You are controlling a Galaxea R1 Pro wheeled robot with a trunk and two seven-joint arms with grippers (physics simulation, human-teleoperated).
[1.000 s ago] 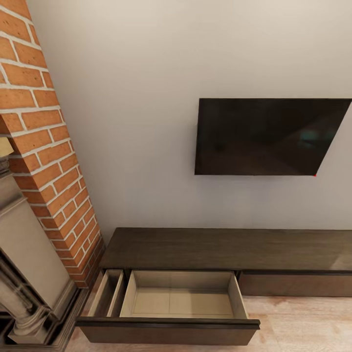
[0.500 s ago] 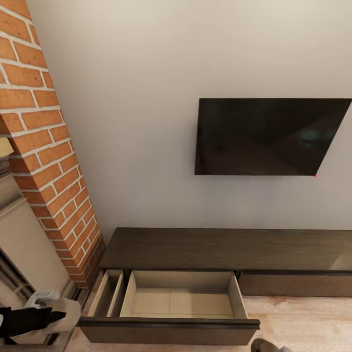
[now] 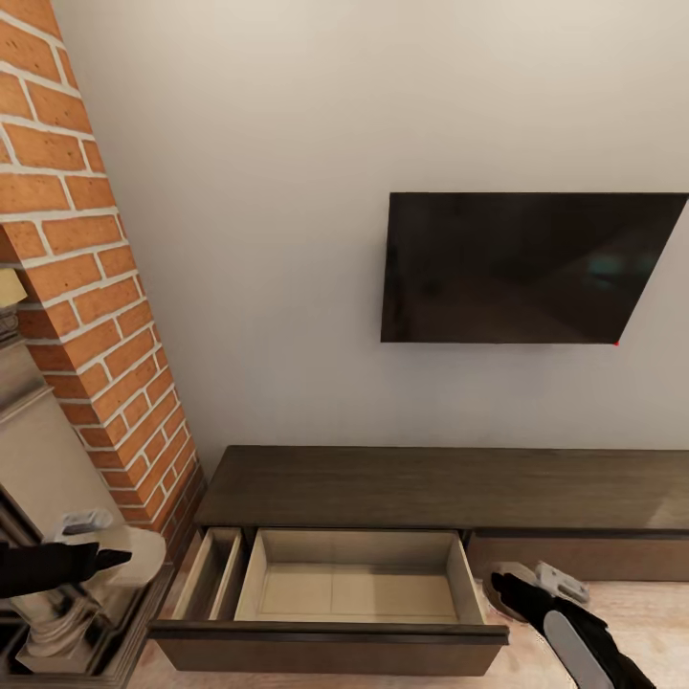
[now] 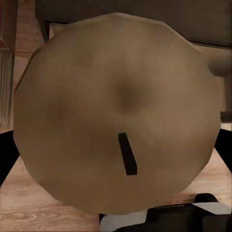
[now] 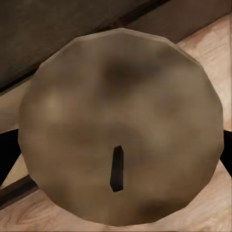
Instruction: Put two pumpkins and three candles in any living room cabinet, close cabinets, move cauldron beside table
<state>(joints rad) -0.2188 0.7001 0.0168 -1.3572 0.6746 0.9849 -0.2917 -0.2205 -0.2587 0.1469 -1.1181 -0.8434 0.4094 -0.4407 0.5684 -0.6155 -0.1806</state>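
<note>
The long dark-brown cabinet (image 3: 440, 488) stands against the wall with one wide drawer (image 3: 354, 586) pulled out; its pale beige inside holds nothing. My left gripper (image 3: 115, 555) hovers left of the drawer, shut on a beige-brown candle (image 3: 144, 558). In the left wrist view that candle (image 4: 111, 101) shows its round top and dark wick between black fingers (image 4: 6, 159). My right gripper (image 3: 514, 586) hangs just right of the drawer's front corner, shut on a second candle (image 3: 499, 577), whose wicked top (image 5: 121, 121) shows in the right wrist view.
A brick chimney (image 3: 86, 287) and a stone fireplace surround (image 3: 48, 593) crowd the left arm. A dark television (image 3: 526, 268) hangs on the wall above the cabinet. A closed drawer front (image 3: 584, 557) and pale wood floor (image 3: 612, 603) lie to the right.
Both arms have risen into the head view, each with a candle: the left one up beside the fireplace, the right one from the lower edge to the drawer's right corner.
</note>
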